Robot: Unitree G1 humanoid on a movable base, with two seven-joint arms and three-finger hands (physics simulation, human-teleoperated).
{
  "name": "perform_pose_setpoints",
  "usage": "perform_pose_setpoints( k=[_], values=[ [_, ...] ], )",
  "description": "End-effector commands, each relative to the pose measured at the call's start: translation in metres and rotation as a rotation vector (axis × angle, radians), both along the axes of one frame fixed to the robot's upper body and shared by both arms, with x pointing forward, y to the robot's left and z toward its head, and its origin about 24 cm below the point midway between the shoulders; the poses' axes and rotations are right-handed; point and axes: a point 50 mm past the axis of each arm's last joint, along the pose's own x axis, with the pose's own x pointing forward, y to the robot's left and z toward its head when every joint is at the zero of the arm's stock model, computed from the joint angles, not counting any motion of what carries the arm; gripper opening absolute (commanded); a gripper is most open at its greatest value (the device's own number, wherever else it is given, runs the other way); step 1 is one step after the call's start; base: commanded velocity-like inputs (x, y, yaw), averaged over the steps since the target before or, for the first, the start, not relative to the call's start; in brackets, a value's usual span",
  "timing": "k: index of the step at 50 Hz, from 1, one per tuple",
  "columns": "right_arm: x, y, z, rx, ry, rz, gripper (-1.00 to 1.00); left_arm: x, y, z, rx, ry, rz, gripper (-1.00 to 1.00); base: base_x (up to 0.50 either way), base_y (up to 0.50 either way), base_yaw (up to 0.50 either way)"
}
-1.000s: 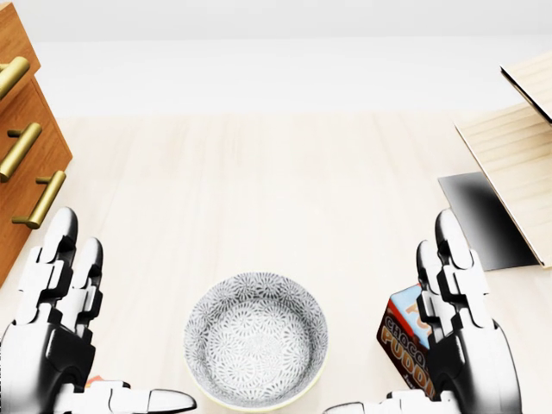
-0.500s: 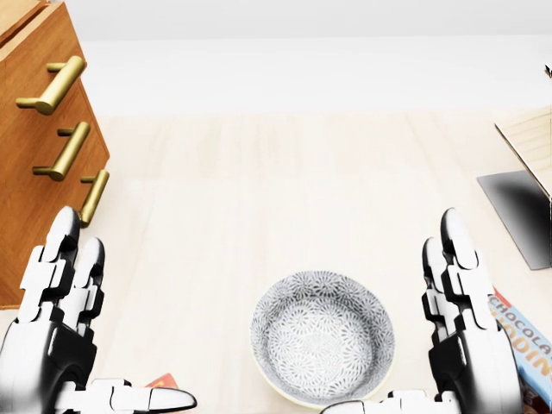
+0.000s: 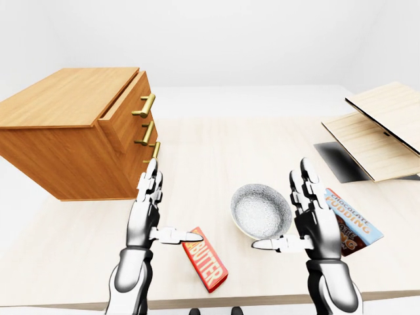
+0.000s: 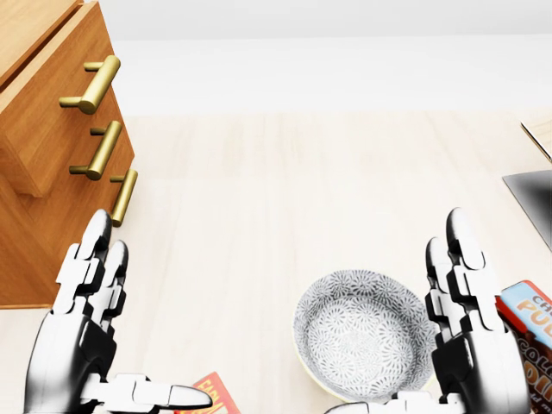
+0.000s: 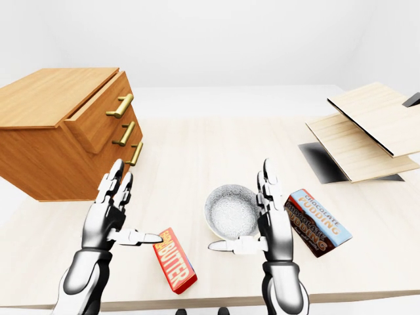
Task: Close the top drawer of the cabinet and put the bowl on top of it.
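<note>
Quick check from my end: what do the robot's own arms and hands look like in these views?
Both arms are glossy silver-grey shells with dark joints. The left hand and right hand match: black palm bodies and three segmented fingers in white plates with dark gaps and rounded tips. No cables, sleeves or markings show.

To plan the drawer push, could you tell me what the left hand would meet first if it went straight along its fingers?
Probably the cabinet, near its lowest handle; the left hand points there, though depth is unclear.
</note>
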Motion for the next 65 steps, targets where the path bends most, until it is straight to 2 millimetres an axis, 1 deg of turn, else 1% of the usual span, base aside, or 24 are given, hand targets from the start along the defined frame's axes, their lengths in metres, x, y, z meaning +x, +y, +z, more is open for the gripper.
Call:
perform_pose_setpoints(
  k=[1, 2, 4, 5, 7, 12, 13, 19, 22, 24, 27, 28, 29, 31, 32, 33, 37, 38, 39, 49, 57, 65],
  values=[
    [-0.003, -0.002, 0.003, 0.006, -0.012, 0.004, 1.00, 0.014, -0.010, -0.004, 0.052, 0.011, -0.067, 1.00, 0.00, 0.00, 0.00],
    [-0.004, -0.001, 0.003, 0.003, -0.019, 0.007, 1.00, 0.017, -0.011, 0.001, 0.033, -0.012, -0.084, 1.00, 0.00, 0.00, 0.00],
    [-0.004, -0.001, 0.003, 0.003, -0.023, 0.010, 1.00, 0.024, -0.014, 0.010, 0.082, -0.054, -0.081, 1.00, 0.00, 0.00, 0.00],
    [-0.004, -0.001, 0.003, 0.003, -0.023, 0.010, 1.00, 0.024, -0.014, 0.010, 0.085, -0.055, -0.081, 1.00, 0.00, 0.00, 0.00],
    [-0.005, 0.000, 0.003, -0.002, -0.025, 0.012, 1.00, 0.029, -0.017, 0.023, 0.085, -0.113, -0.103, 1.00, 0.00, 0.00, 0.00],
    [-0.005, 0.000, 0.003, 0.002, -0.024, 0.014, 1.00, 0.042, -0.017, 0.039, 0.088, -0.180, -0.107, 1.00, 0.00, 0.00, 0.00],
    [-0.005, -0.001, 0.004, 0.000, -0.026, 0.012, 1.00, 0.047, -0.015, 0.040, 0.087, -0.183, -0.089, 1.00, 0.00, 0.00, 0.00],
    [-0.008, -0.002, 0.006, 0.003, -0.034, 0.013, 1.00, 0.053, -0.015, 0.054, 0.078, -0.238, -0.088, 1.00, 0.00, 0.00, 0.00],
    [-0.008, -0.003, 0.006, 0.006, -0.033, 0.013, 1.00, 0.059, -0.014, 0.060, 0.075, -0.258, -0.079, 1.00, 0.00, 0.00, 0.00],
    [-0.008, -0.003, 0.006, 0.008, -0.033, 0.013, 1.00, 0.067, -0.014, 0.063, 0.090, -0.264, -0.064, 1.00, 0.00, 0.00, 0.00],
    [-0.007, -0.004, 0.006, 0.008, -0.033, 0.010, 1.00, 0.073, -0.015, 0.068, 0.097, -0.279, -0.060, 1.00, 0.00, 0.00, 0.00],
    [-0.007, -0.004, 0.007, 0.009, -0.035, 0.010, 1.00, 0.076, -0.014, 0.074, 0.089, -0.299, -0.058, 1.00, 0.00, 0.00, 0.00],
    [-0.007, -0.004, 0.007, 0.009, -0.035, 0.010, 1.00, 0.076, -0.014, 0.075, 0.088, -0.301, -0.058, 1.00, 0.00, 0.00, 0.00],
    [-0.006, -0.005, 0.007, 0.011, -0.033, 0.008, 1.00, 0.080, -0.014, 0.082, 0.097, -0.324, -0.060, 1.00, 0.00, 0.00, 0.00],
    [-0.007, -0.004, 0.006, 0.012, -0.033, 0.010, 1.00, 0.087, -0.012, 0.091, 0.092, -0.348, -0.071, 1.00, 0.00, 0.00, 0.00],
    [-0.007, -0.004, 0.006, 0.011, -0.033, 0.011, 1.00, 0.092, -0.008, 0.094, 0.074, -0.348, -0.069, 1.00, 0.00, 0.00, 0.00],
    [-0.007, -0.004, 0.007, 0.012, -0.033, 0.011, 1.00, 0.097, -0.005, 0.095, 0.071, -0.342, -0.060, 1.00, 0.00, 0.00, 0.00],
    [-0.011, -0.005, 0.010, 0.010, -0.052, 0.007, 1.00, 0.093, 0.020, 0.122, 0.059, -0.444, 0.000, 1.00, 0.00, 0.00, 0.00],
    [-0.011, -0.005, 0.010, 0.011, -0.053, 0.005, 1.00, 0.092, 0.022, 0.124, 0.052, -0.452, 0.004, 1.00, 0.00, 0.00, 0.00],
    [-0.012, -0.006, 0.011, 0.011, -0.056, 0.005, 1.00, 0.091, 0.024, 0.126, 0.025, -0.460, 0.004, 1.00, 0.00, 0.00, 0.00],
    [-0.012, -0.005, 0.010, 0.012, -0.055, 0.006, 1.00, 0.097, 0.027, 0.125, 0.023, -0.441, 0.016, 1.00, 0.00, 0.00, 0.00],
    [-0.013, -0.005, 0.010, 0.011, -0.055, 0.007, 1.00, 0.097, 0.025, 0.123, 0.043, -0.430, 0.009, 1.00, 0.00, 0.00, 0.00]
  ],
)
